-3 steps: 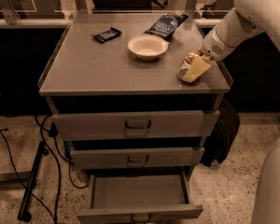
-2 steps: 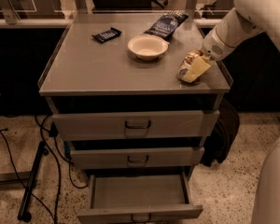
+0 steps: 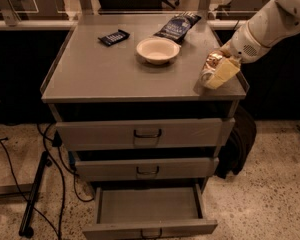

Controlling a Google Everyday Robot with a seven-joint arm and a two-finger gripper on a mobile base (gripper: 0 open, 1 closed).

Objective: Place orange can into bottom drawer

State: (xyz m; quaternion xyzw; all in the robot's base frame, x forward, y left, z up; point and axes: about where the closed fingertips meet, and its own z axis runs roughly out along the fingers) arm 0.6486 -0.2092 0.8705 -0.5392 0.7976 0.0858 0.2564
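pincer [image 3: 216, 75] at the bench's [image 3: 105, 69] front right corner, about 4 o'clock from the white bowl [image 3: 158, 50]. it is closed on the orange can [image 3: 210, 64]; one pale yellow finger [image 3: 223, 73] lies across the can's right side. the can is tilted, its lower end toward the bench edge; cannot tell whether that end touches the surface. the white arm [image 3: 260, 31] comes in from 2 o'clock, upper right.

bottom drawer [image 3: 147, 206] is pulled out, well below the can, at 7 o'clock from it. its shallow grey tray shows bare floor, and its front with a small dark handle sits at the lower frame edge. the middle drawer [image 3: 146, 169] and top drawer [image 3: 145, 133] above it look pushed in.

also on the bench: the bowl sits near centre, toward the back. a dark blue snack bag [image 3: 178, 26] lies at 1 o'clock from the bowl, close to it. a dark wrapped bar [image 3: 113, 37] lies at 10 o'clock from the bowl, apart from it.

on the floor: black cables [image 3: 55, 184] at 9 o'clock of the drawers, a dark bag [image 3: 237, 144] against the cabinet's right side.
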